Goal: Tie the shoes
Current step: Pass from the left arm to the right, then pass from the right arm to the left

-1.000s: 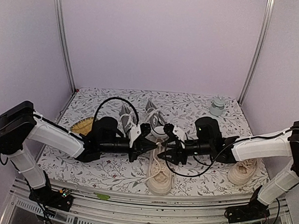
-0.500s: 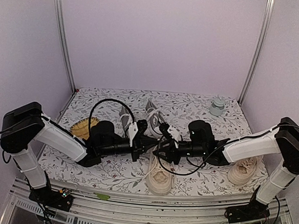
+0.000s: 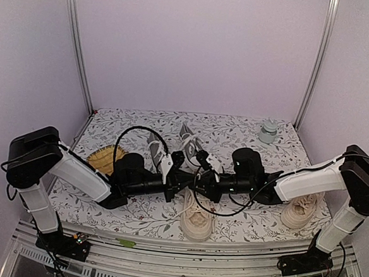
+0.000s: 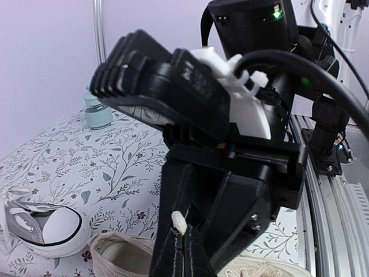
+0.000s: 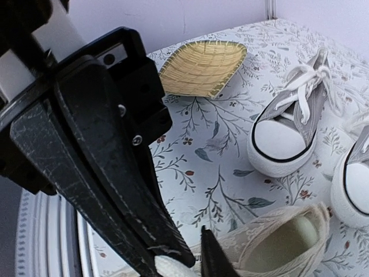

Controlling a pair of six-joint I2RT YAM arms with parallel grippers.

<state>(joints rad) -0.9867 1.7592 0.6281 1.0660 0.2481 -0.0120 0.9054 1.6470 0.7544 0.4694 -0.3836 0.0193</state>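
Over the near cream shoe (image 3: 197, 214) my two grippers meet tip to tip. The left gripper (image 4: 184, 233) is shut on a white lace end (image 4: 179, 221) that sticks out above its tips. The right gripper (image 3: 199, 182) faces it, partly open, and its black fingers (image 4: 245, 214) straddle the left tips and the lace end. The right wrist view shows one of its own fingers (image 5: 214, 261) beside that lace end (image 5: 172, 267). Behind stand the two grey shoes (image 3: 156, 144) (image 3: 189, 137) with white laces. A second cream shoe (image 3: 298, 211) lies under the right forearm.
A woven bamboo basket (image 3: 103, 155) lies at the left behind my left arm. A small pale bottle (image 3: 268, 132) stands at the back right corner. Lilac walls with metal posts close in the floral tabletop (image 3: 229, 132) on three sides.
The arms have moved toward each other. The right gripper has moved left onto the left gripper's tip, and its jaws have narrowed around the lace end. The left gripper stays shut.
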